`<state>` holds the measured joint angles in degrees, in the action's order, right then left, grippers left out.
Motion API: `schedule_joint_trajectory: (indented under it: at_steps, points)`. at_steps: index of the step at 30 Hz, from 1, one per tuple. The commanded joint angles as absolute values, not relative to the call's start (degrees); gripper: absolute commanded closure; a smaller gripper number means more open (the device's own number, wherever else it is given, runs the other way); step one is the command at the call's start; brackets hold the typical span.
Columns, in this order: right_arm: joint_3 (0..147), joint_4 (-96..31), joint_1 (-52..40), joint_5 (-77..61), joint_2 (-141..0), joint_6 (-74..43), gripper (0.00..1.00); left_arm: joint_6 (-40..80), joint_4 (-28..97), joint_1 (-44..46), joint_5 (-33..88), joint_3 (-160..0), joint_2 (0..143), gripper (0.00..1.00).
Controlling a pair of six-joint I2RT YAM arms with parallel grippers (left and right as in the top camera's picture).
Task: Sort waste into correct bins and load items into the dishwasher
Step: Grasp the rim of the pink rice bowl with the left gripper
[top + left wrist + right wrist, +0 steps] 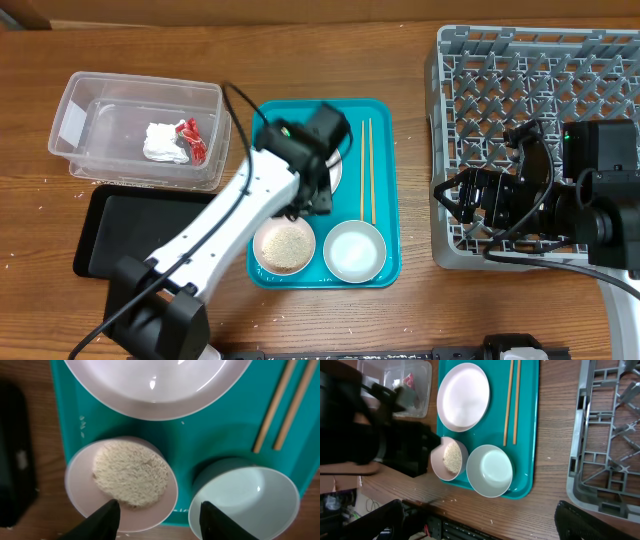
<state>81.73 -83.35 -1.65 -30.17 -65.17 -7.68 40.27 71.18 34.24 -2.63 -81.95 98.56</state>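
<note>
On the teal tray sit a pinkish bowl of pale rice grains, an empty white bowl, a white plate and two wooden chopsticks. My left gripper is open and empty, just above the gap between the two bowls. The clear tub holds the red wrapper and the white tissue wad. The black tray lies in front of it. My right gripper is open and empty, over the left edge of the grey dish rack.
A few loose grains lie on the wood near the table's front edge and on the teal tray's left rim. The left arm crosses the black tray and the teal tray's left side.
</note>
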Motion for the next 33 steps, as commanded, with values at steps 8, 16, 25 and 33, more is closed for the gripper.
schedule_joint_trajectory:
  at_steps: [8,16,25,33]
  points:
    - [81.69,-83.13,-2.02,-30.5,-65.06,-7.4,0.02,48.03,53.41,34.74,1.08,-66.37,99.31,0.58]
    - [81.69,-83.07,-2.02,-30.52,-65.06,-7.4,0.02,48.07,51.48,35.29,1.58,-62.46,99.42,0.67]
    - [81.69,-83.29,-2.04,-30.52,-65.06,-7.4,0.02,47.51,51.81,35.27,1.74,-62.13,99.66,0.96]
    - [81.69,-83.29,-2.02,-30.52,-65.06,-7.4,0.02,45.1,59.68,35.27,-0.25,-66.92,99.2,0.96]
